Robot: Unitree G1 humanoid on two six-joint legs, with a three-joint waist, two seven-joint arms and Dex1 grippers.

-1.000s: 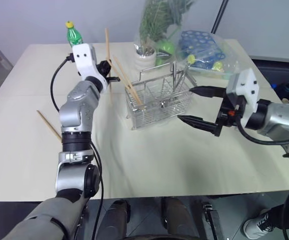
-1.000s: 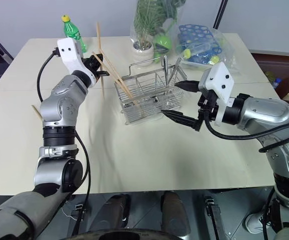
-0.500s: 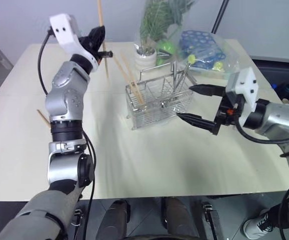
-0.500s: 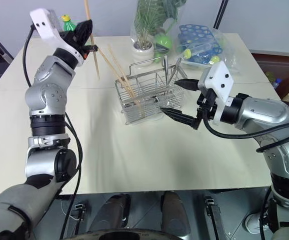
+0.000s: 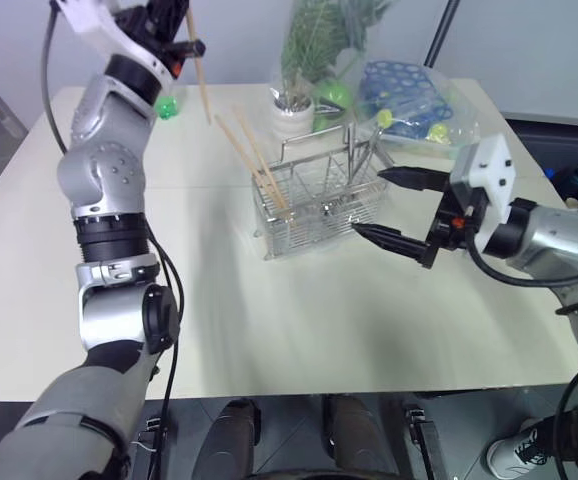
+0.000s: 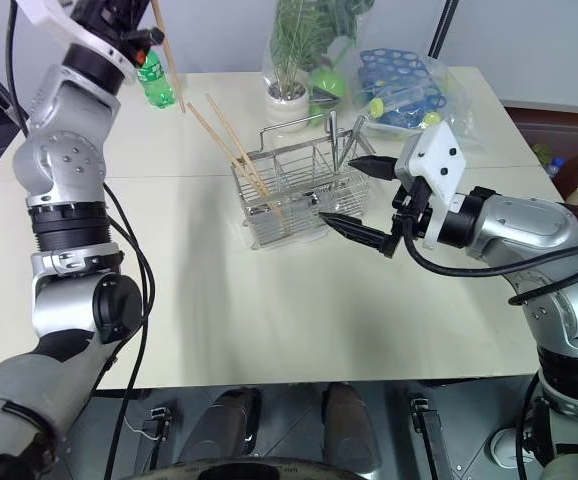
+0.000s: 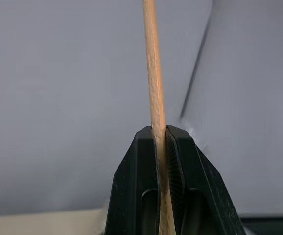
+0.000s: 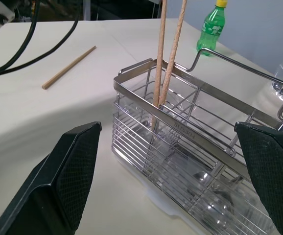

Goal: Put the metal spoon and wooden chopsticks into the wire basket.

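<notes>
Chopsticks: two of them stand leaning in the left end of the basket, their tops tilted away to the left above its rim. A third chopstick is clamped between the closed fingers of the left end effector, which is raised high over the far left part of the desk; the stick hangs down from the grip, its lower tip in the air near a green bottle. In the right wrist view a further stick lies flat on the desk, well apart from the basket. The basket sits near the middle of the desk, in front of a white plant pot and a clear bag of blue and green items. A metal utensil handle, likely the spoon, stands in the basket's right end. The right end effector hovers just to the right of the basket, its two fingers spread wide apart and holding nothing, pointing toward the basket's right side.
</notes>
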